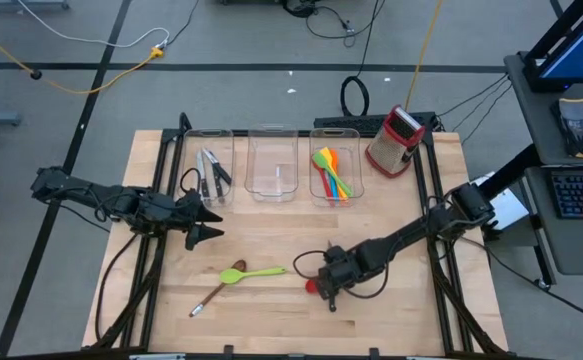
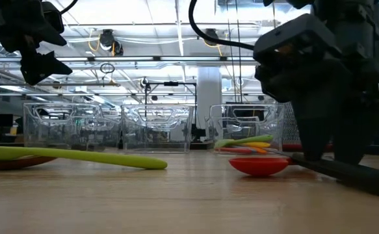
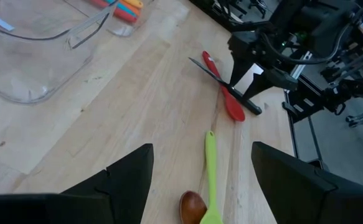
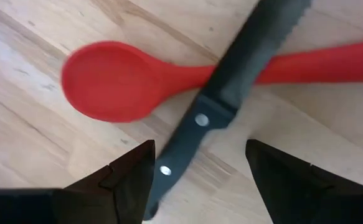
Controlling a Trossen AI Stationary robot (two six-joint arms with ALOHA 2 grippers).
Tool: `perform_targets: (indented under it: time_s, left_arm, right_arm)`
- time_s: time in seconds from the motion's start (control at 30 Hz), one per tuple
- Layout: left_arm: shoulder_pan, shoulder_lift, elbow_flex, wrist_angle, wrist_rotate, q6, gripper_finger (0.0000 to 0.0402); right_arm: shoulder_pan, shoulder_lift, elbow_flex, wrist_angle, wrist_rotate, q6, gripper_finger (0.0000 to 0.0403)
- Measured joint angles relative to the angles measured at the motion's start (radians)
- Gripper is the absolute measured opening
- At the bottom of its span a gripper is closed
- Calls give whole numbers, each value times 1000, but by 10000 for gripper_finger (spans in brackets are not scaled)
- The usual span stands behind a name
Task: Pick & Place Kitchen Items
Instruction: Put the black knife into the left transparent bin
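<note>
Right gripper [image 4: 197,171] hangs open above knife [image 4: 231,81] crossing red spoon [image 4: 116,81].

2 dark, black-cabled arms [image 1: 101,197]

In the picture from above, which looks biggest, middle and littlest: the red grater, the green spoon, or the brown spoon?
1. Red grater, clearly bulkiest.
2. Green spoon.
3. Brown spoon. The two spoons look about alike in length, so their order is unsure.

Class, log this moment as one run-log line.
right gripper: open above knife crossing red spoon | left gripper: open, waiting | green spoon: on table
</note>
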Motion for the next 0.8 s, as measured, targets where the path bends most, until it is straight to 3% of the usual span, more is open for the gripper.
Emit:
perform_targets:
  time_s: [0.5,0.8]
  left_arm:
    - [0,0,0,1,-3,-1,273]
    - [0,0,0,1,-3,-4,274]
  right_arm:
    - [3,0,-1,-45,43,0,247]
    - [5,-1,-82,-46,37,46,183]
